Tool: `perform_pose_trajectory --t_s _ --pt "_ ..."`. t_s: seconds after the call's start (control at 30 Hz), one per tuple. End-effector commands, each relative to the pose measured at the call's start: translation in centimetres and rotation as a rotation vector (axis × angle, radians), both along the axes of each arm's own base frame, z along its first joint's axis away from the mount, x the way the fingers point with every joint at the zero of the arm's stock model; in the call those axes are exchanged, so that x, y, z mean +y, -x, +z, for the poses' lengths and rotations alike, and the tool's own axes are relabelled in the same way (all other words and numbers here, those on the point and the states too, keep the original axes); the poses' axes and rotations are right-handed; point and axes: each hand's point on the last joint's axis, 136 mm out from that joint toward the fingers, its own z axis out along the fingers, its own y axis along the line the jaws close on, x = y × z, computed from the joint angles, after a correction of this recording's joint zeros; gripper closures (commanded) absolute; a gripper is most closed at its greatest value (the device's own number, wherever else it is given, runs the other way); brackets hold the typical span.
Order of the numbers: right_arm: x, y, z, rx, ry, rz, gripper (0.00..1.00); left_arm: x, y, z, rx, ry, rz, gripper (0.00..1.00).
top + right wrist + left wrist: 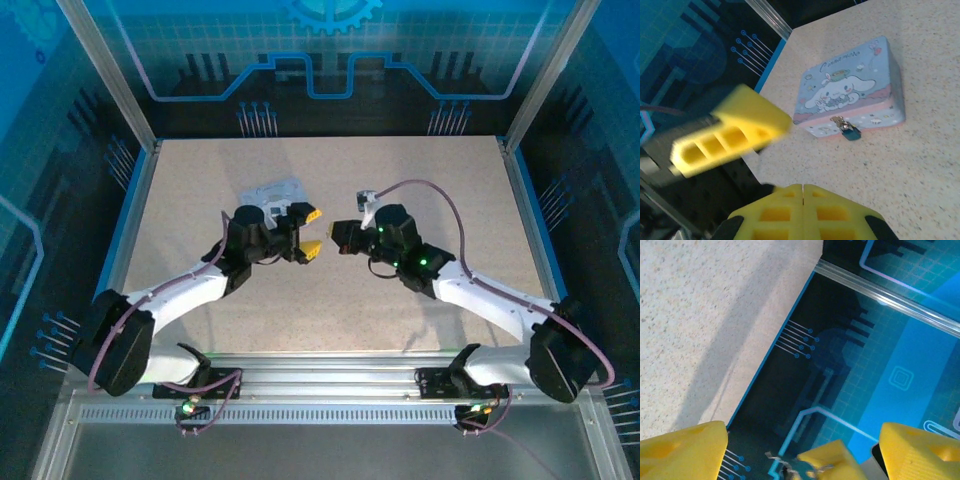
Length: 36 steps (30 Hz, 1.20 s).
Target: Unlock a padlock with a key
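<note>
Top view: both arms reach in over the speckled table (420, 180) and meet nose to nose near its centre. Left gripper (312, 232) has its yellow fingers spread wide. Right gripper (337, 236) sits just beside it, pointing at that opening. In the left wrist view, the left fingers (682, 450) stand at the two lower corners with a clear gap between them. A third yellow tip, the right arm's, sits in that gap and touches neither finger. A scrap of grey metal (774, 456) shows at that tip, too small to identify. In the right wrist view, the right gripper (803, 200) has its fingers pressed flat together with no gap at the seam; cannot tell whether anything is pinched there. The pastel tin (850, 85) lies flat on the table beyond, lid up. The padlock (852, 133), dark and bluish, hangs at the clasp on the tin's pink front wall, resting against the table and well apart from both grippers. In the top view the tin (270, 190) lies behind the left wrist, partly covered by it.
</note>
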Motion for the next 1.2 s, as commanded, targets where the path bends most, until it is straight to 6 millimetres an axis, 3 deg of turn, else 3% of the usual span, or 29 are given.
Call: perform_pose_trajectory --t_s 0.0,0.23,0.63,0.83,1.17 --pt "2.0 -0.5 2.7 -0.071 -0.043 0.053 1.0 -1.0 -0.1 0.6 0.057 0.137 0.028 0.24" --pt "3.4 -0.1 1.6 -0.045 -0.027 0.089 1.0 -0.6 -0.5 -0.4 0.08 0.179 0.086 0.35" --pt "2.3 1.5 -1.2 0.015 -0.003 0.077 1.0 0.1 -0.7 -0.8 0.088 0.191 0.134 0.6" --pt "1.8 1.8 -1.4 0.018 0.001 0.065 1.0 0.0 -0.8 -0.8 0.085 0.189 0.136 0.72" --pt "1.7 1.7 -0.9 0.006 0.002 0.059 1.0 0.0 -0.8 -0.7 0.075 0.184 0.133 0.82"
